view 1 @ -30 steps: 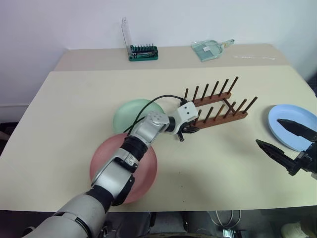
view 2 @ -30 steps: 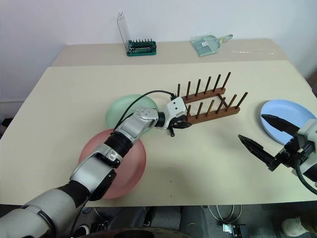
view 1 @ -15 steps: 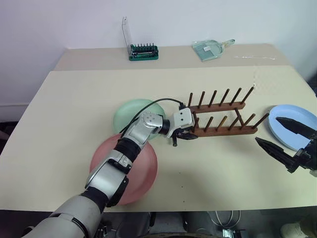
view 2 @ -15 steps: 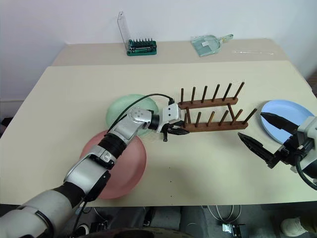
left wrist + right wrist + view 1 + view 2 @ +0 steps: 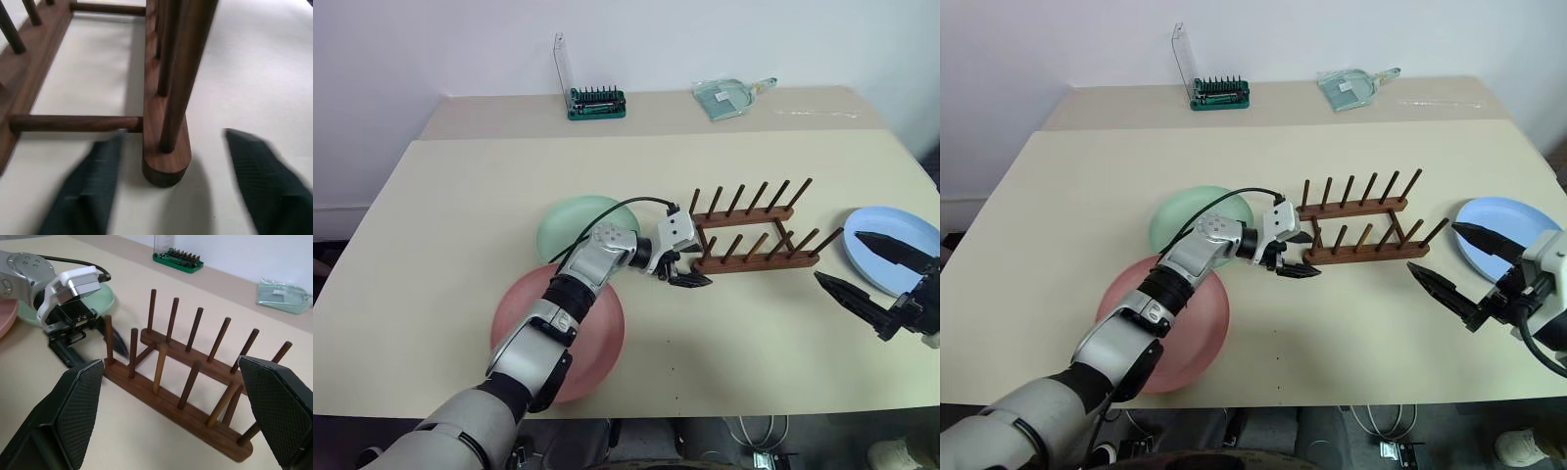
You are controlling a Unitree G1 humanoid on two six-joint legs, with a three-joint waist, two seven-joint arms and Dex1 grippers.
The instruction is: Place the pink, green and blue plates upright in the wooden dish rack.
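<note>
Beige table [image 5: 460,215] – bit holder [image 5: 597,102], clear tray [image 5: 729,97] at back; both pincers wide.

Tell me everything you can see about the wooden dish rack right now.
The dish rack is dark brown wood: two parallel rails joined by crossbars, each with a row of thin pegs leaning slightly. It holds no plates and sits flat on the beige table, between the green plate and the blue plate. The left gripper, open, straddles the near rail's end without clearly touching it.

wooden dish rack [image 5: 164,147] end, flanked by parted fingers [image 5: 83,196]
</note>
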